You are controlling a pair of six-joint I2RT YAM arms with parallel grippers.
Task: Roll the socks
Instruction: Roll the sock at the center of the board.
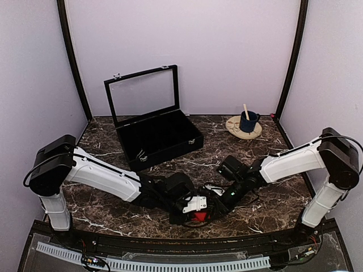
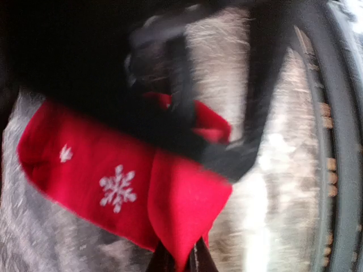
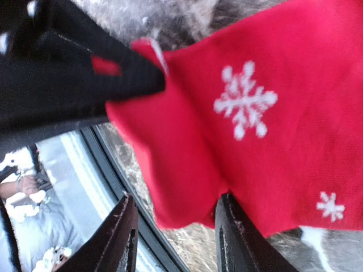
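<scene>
**A:** Where are the socks (image 2: 108, 170) for you?

**B:** At the middle of the desk's (image 1: 238, 147) near edge, between my two arms. From overhead I see only a red scrap.

**A:** Which way do they run?

**B:** In my left wrist view the long axis slants from upper left down to lower right, with the large snowflake (image 2: 117, 188) about midway. The lower right end is folded to a point. I cannot tell how that lines up with the desk's edges.

**A:** And the left end effector (image 2: 181, 262)?

**B:** It is closed on that pointed end, with the fabric pinched between its fingers. My right wrist camera shows it biting a corner beside the white band (image 3: 159, 54).

**A:** The right end effector (image 3: 177, 203)?

**B:** Its fingers are parted, gripping nothing. A red fold hangs between them, touching one finger and clear of the other.
</scene>
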